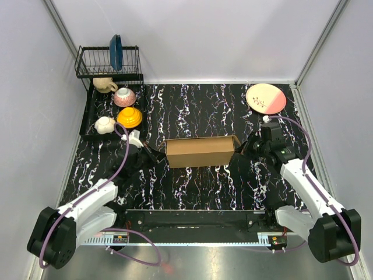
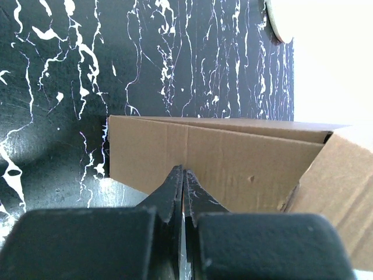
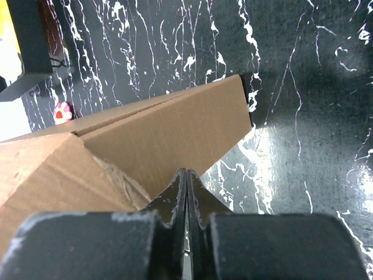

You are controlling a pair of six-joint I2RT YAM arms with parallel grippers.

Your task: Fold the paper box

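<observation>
Lying near the middle of a black, white-veined table (image 1: 198,111), the box (image 1: 201,151) is a long, plain brown cardboard shape, its length running left to right across the overhead view. Its right end has a flap (image 1: 236,142) angled outward. Two robot arms reach in from the near edge, one toward each end. The left gripper (image 1: 158,157) sits at the box's left end, raised above the table, and its own camera shows the two dark fingers pressed together – tips meeting in front of the box's brown side wall (image 2: 233,157), holding nothing. Whether the tips touch the cardboard cannot be told. The right gripper (image 1: 240,149) sits at the box's right end, just beside the open flap. From its wrist view the fingers are likewise together with nothing between them, their tips pointing at the side wall (image 3: 175,128), and the flap (image 3: 52,169) fills the lower left of that picture. At the back left corner stands a black wire rack (image 1: 96,61) holding an upright blue plate (image 1: 116,51). In front of it sit a beige mug (image 1: 104,85), a pink bowl (image 1: 124,96), a yellow bowl (image 1: 129,117) and a white cup (image 1: 105,124) – all well apart from the box. A cream and pink plate (image 1: 266,98) lies flat at the back right.
</observation>
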